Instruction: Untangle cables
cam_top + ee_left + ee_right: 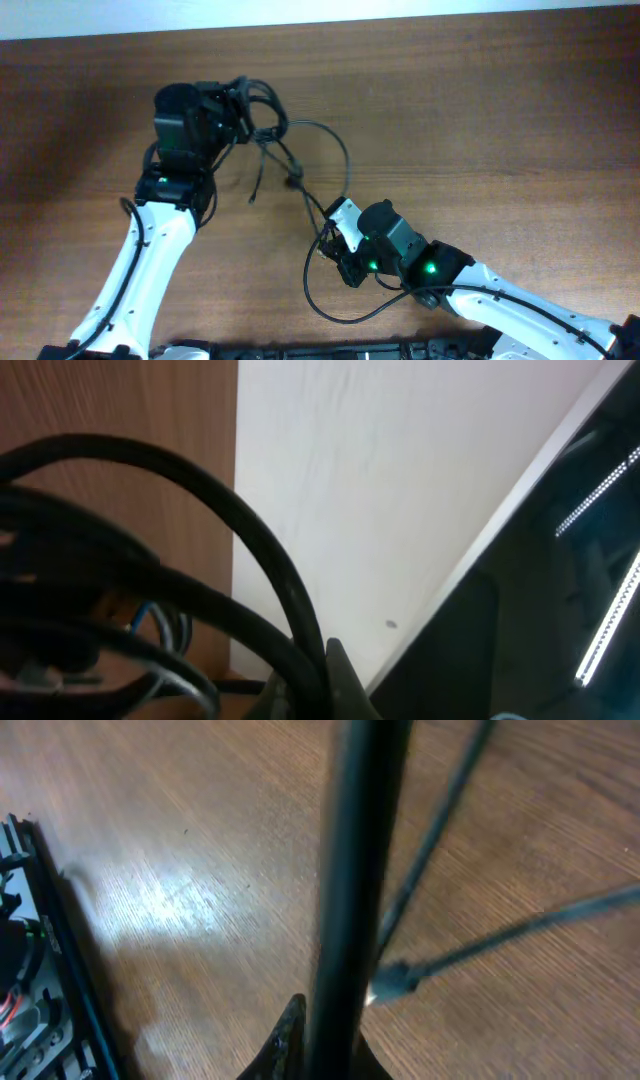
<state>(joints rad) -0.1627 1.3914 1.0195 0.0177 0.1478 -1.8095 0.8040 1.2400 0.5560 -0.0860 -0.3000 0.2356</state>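
1. the left jaws are closed on the bunched end of the cables (268, 138) near the far side of the worktop (480, 120). the right jaws are closed on a single strand closer to the arm bases. more strands hang strung between the two.
2. the strands cross just beside the left jaws. if i draw the two apart now, i judge the knot could cinch tighter rather than open.
3. the strand in the right jaws looks thin and smooth. a hard pull may let it slide out, or drag the plug (392, 982) into the jaws and jam it.
4. the left wrist view is crowded with strands, so i can't tell which leads where. pulling the wrong one is likely.
5. the right arm's own cable, hanging in a loop beside it, could get caught on the strands as it moves.
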